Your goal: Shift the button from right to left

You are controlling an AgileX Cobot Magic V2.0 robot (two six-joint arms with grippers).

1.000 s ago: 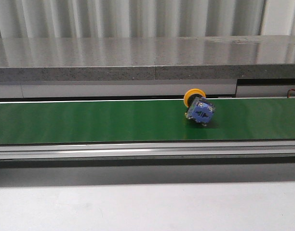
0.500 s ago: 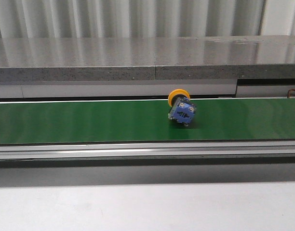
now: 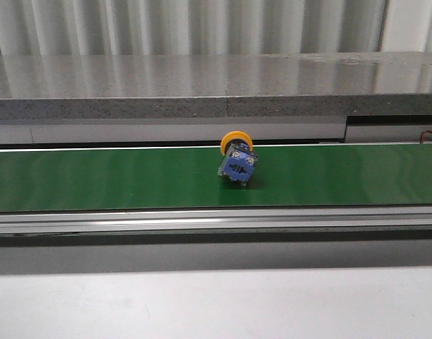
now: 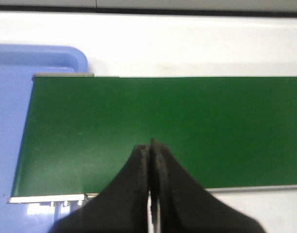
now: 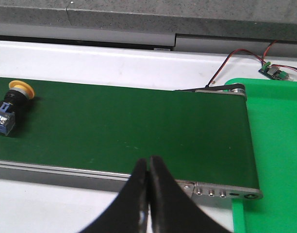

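Note:
The button [image 3: 237,159], with a yellow-orange cap and a blue blocky body, lies on its side on the green conveyor belt [image 3: 103,176], near the middle of the front view. It also shows in the right wrist view [image 5: 10,107], lying far from the fingers. My left gripper [image 4: 149,148] is shut and empty above the belt's near edge, by the belt's left end. My right gripper [image 5: 148,162] is shut and empty above the belt's near edge, by the belt's right end. Neither gripper shows in the front view.
A blue tray [image 4: 12,97] sits under the belt's left end. A green tray [image 5: 277,155] sits at the belt's right end, with a small circuit board and wires [image 5: 274,72] behind it. A grey ledge [image 3: 216,85] runs behind the belt.
The button has travelled left along the belt, from right of centre to about the middle. No gripper touches it.

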